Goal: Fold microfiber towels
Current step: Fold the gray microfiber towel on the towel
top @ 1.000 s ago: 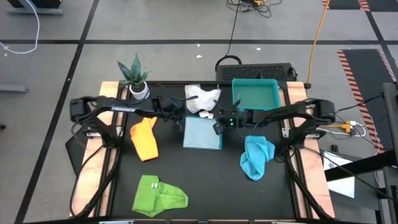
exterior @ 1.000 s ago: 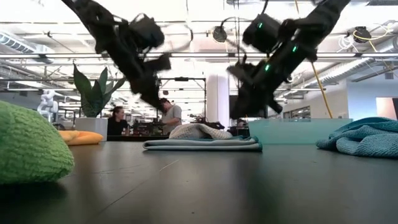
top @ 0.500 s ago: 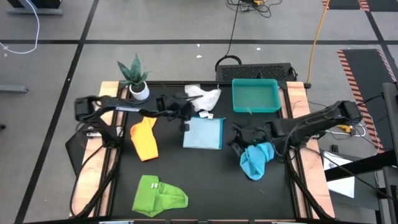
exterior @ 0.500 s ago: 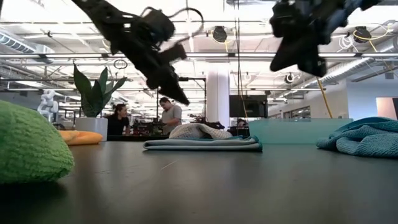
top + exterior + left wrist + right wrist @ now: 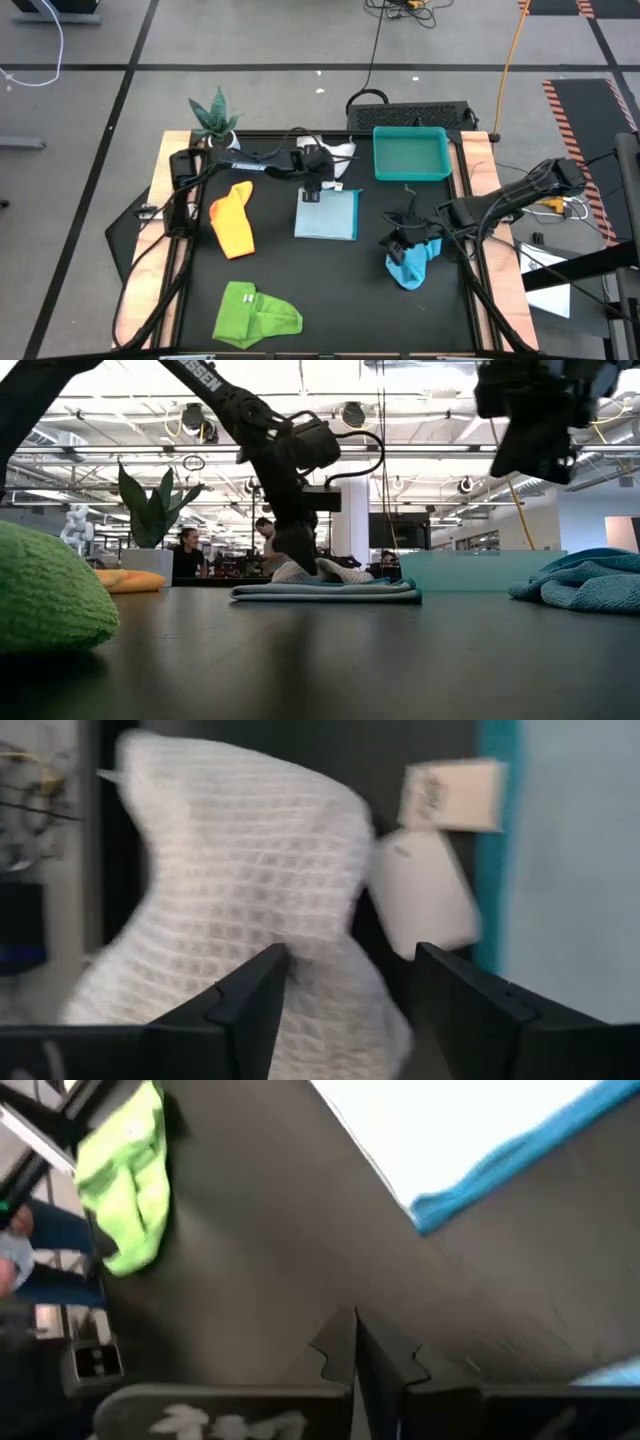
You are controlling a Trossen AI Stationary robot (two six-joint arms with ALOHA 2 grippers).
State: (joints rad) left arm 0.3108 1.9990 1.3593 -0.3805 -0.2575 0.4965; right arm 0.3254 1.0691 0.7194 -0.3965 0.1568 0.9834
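Note:
A crumpled white-grey towel (image 5: 332,157) lies at the table's far middle, also seen in the left wrist view (image 5: 240,900). My left gripper (image 5: 316,180) (image 5: 345,990) is open, pointing down at the towel's near edge, with one finger on each side of a fold. A folded light blue towel (image 5: 328,213) lies flat just nearer. My right gripper (image 5: 399,243) (image 5: 355,1350) is shut and empty, above the heaped turquoise towel (image 5: 412,257). The yellow-orange towel (image 5: 233,221) and lime green towel (image 5: 256,313) lie to the left. My left gripper comes at the white-grey towel's near edge (image 5: 300,970) from above, slanting down, its open fingers (image 5: 250,1010) astride a raised fold. I cannot tell whether they touch the cloth, which lies slack on the table.
A teal tray (image 5: 410,172) stands at the far right, next to the white-grey towel. A potted plant (image 5: 214,122) stands at the far left corner. Bare dark tabletop (image 5: 340,300) lies at the near middle. People stand in the room beyond the table.
My left gripper has moved right and down to the white-grey towel, has rolled, and has opened. My right gripper, still shut, has drawn away from the light blue towel toward the table's right and near side. It has risen and is now over the turquoise towel.

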